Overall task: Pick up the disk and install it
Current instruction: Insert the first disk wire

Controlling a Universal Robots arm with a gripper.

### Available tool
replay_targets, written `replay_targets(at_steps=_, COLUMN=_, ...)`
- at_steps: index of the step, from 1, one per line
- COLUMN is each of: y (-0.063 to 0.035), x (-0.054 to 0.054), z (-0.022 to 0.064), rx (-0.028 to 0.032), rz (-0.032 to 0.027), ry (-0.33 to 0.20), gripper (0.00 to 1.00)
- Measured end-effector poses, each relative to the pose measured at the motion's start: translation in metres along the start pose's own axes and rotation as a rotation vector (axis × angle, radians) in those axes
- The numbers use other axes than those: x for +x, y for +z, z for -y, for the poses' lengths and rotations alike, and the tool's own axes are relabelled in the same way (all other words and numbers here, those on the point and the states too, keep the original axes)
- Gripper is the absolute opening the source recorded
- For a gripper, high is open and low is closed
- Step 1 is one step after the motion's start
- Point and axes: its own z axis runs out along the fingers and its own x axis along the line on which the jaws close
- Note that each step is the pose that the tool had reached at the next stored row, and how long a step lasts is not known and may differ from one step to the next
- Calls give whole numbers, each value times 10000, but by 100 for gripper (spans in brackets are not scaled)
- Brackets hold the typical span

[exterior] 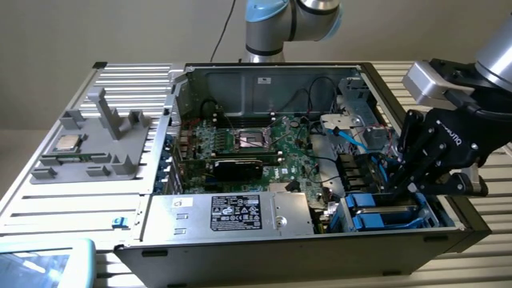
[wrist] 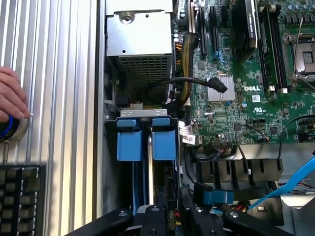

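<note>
the disk (wrist: pixel 147 147), edge-up in its blue carrier, sits in the drive bay at the computer case (exterior: pixel 304 240) corner, at the exterior view's right. the claw (exterior: pixel 404 180) hangs just above it, part open. the install step looks nearly finished, and seating it calls for a straight push.

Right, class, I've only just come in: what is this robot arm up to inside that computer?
The arm's gripper is reaching down into the drive bay at the front corner of an open computer case, on the exterior view's right. The disk, in its blue carrier, stands on edge in that bay directly below the gripper. A silver power supply box sits beside the bay, next to the green motherboard. Outside the case, a person's hand rests on the ribbed table.
</note>
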Motion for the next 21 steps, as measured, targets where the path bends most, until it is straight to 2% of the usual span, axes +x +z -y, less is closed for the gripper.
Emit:
replay_targets(at_steps=5, y=-193, x=1, z=6, rx=4, rz=-10, ry=3, gripper=24)
replay_targets(at_steps=8, y=-285, x=2, z=-4, rx=19, rz=-48, ry=10, gripper=24)
replay_targets(at_steps=10, y=-347, x=2, z=-13, rx=26, rz=-100, ry=18, gripper=24)
replay_targets(at_steps=16, y=-531, x=-35, z=-51, rx=47, rz=-305, ry=51, gripper=24)
replay_targets(at_steps=19, y=-577, x=-66, z=-96, rx=76, rz=-404, ry=69, gripper=24)
replay_targets(at_steps=21, y=-575, x=-75, z=-112, rx=97, rz=-419, ry=70, gripper=24)
